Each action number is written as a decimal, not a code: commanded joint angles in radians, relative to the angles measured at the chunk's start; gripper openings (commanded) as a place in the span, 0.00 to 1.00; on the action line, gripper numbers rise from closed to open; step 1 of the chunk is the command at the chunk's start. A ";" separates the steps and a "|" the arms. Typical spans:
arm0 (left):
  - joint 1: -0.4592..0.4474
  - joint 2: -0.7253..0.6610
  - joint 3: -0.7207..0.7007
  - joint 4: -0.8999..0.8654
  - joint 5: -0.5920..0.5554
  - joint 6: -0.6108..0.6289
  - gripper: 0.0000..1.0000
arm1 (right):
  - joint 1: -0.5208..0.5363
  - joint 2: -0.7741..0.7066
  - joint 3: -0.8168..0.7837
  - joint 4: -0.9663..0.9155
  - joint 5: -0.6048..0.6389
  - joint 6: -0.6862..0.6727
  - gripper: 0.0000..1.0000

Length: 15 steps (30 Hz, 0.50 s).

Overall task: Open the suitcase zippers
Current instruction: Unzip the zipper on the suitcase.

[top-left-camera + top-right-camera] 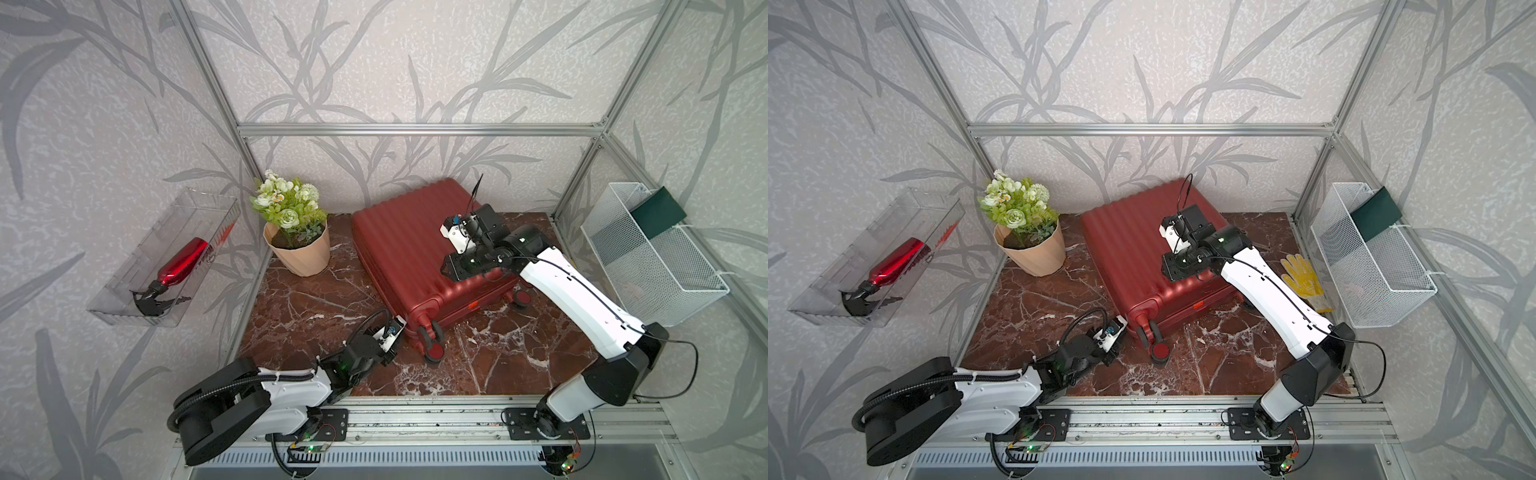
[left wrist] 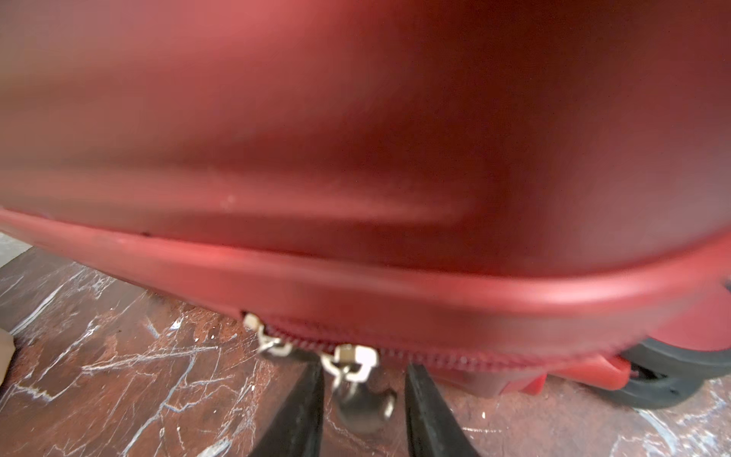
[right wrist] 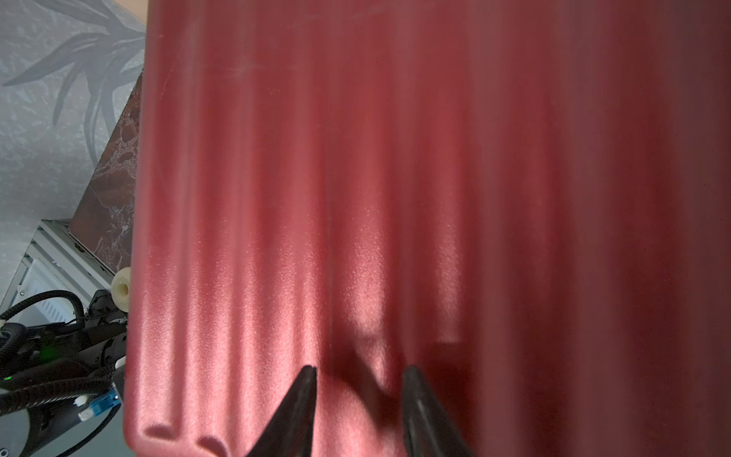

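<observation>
- Left end effector (image 2: 364, 370) sits low at the suitcase (image 1: 399, 245) corner nearest the counter's front-left. It is released: its 2 black fingers (image 2: 300, 411) stand apart on either side of a silvery pull tab (image 2: 364, 407), with a sliver of gap on each side.
- That tab hangs from 1 of 2 metal sliders (image 2: 348, 356), which sit close together on the red zipper (image 2: 474, 358). The teeth beside them are meshed, and the track runs just above the counter (image 1: 316, 303).
- Right end effector (image 3: 360, 370) is over the ribbed top shell, toward the suitcase's right side. Its jaws are spread with nothing between them, and I cannot tell whether the tips touch the shell.
- Lying flat and slightly askew, the suitcase takes up the middle of the counter toward the back edge, with its wheels (image 1: 432, 351) pointing at the front edge.
- At the back-left corner a flower pot (image 1: 297, 253) stands just beside the suitcase.
- By the right edge, in a top view, lies a yellow glove (image 1: 1304, 282), partly behind the right arm.
- Off the counter, a clear tray (image 1: 124, 303) on the left wall holds a red spray bottle (image 1: 183, 262), and a white mesh basket (image 1: 652, 257) hangs on the right wall.
</observation>
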<state>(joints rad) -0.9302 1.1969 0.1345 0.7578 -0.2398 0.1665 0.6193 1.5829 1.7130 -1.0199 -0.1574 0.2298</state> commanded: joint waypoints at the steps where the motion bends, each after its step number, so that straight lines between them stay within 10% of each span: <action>1: 0.005 -0.022 -0.004 0.102 0.034 0.027 0.36 | -0.005 -0.011 -0.008 -0.019 0.004 -0.015 0.38; 15: 0.018 -0.013 -0.015 0.178 0.116 0.045 0.21 | -0.005 -0.008 -0.010 -0.027 -0.001 -0.012 0.38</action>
<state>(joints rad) -0.9146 1.1938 0.1131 0.8234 -0.1699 0.1940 0.6193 1.5829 1.7130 -1.0203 -0.1577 0.2260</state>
